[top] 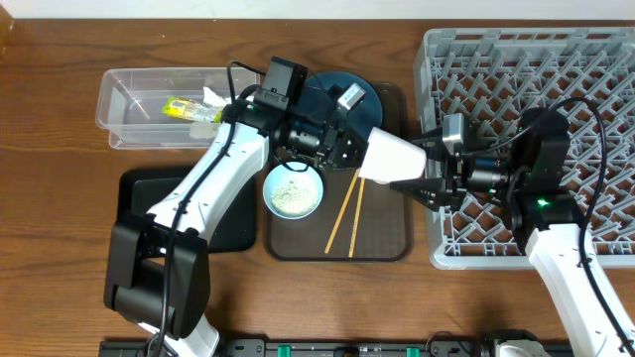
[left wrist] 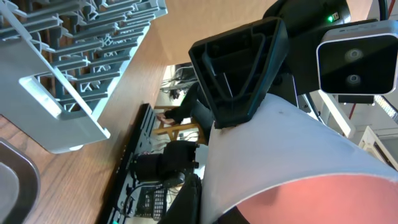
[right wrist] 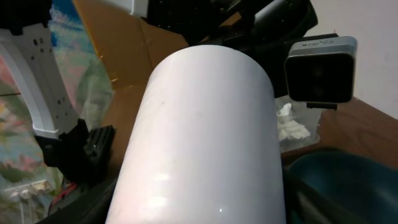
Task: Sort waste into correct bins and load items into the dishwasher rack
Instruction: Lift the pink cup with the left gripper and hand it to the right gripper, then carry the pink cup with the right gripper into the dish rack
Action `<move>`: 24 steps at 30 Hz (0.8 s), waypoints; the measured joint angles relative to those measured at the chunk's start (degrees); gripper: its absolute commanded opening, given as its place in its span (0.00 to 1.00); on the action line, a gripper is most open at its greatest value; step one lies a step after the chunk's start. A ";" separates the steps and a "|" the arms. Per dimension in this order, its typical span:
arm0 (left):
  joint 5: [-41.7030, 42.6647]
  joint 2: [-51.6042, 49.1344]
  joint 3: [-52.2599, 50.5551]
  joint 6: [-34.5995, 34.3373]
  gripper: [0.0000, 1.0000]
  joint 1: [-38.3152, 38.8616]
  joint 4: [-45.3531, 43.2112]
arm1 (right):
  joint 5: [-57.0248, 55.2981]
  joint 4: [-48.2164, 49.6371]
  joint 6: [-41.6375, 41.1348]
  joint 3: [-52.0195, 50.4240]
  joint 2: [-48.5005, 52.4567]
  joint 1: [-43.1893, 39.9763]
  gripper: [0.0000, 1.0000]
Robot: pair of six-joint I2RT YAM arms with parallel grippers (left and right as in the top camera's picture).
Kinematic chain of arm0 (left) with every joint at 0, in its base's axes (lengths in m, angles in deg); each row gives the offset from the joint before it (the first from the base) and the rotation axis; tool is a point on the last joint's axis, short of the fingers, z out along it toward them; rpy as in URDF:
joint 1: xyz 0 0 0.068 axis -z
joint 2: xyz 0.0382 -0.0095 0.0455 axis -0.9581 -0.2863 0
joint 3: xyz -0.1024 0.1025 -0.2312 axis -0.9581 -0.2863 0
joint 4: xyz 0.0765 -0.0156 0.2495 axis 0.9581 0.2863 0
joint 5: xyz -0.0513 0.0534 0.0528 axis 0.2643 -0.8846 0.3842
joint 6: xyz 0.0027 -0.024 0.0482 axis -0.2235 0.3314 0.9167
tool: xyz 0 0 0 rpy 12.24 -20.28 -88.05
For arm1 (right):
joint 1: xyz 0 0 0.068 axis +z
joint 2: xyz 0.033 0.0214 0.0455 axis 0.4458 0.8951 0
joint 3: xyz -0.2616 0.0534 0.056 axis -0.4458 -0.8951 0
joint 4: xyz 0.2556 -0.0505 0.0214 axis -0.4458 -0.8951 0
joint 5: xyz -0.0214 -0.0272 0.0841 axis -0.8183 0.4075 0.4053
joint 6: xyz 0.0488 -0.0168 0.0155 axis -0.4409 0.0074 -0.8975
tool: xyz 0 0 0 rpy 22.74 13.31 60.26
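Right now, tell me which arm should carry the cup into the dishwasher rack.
Right. The right gripper has a finger on the cup, and its arm stands beside the dishwasher rack. The left gripper reaches over the brown tray, farther from the rack.

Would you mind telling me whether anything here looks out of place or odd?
The cream cup lies sideways in mid-air over the brown tray, the left tool clamped on it. White rice sits in the pale-blue bowl; the chopsticks lie loose beside it.
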 measured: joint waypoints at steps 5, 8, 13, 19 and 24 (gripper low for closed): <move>-0.09 0.00 0.00 0.02 0.07 -0.20 -0.09 | -0.46 0.31 -0.04 0.00 0.00 -0.02 0.61; -0.09 0.00 0.00 0.00 0.15 -0.22 -0.15 | -0.55 0.46 -0.04 0.00 0.00 -0.02 0.59; -2.05 0.00 -0.02 -0.35 0.54 -0.13 -0.09 | -0.85 0.07 -0.33 0.00 0.00 0.02 0.59; -18.64 0.00 -0.02 -0.92 0.66 -0.15 5.18 | -8.92 -7.52 -3.54 0.07 0.00 0.02 0.50; -35.15 0.00 -0.02 -1.03 0.72 -1.73 11.28 | -17.90 -12.76 -6.10 0.07 0.00 -0.02 0.47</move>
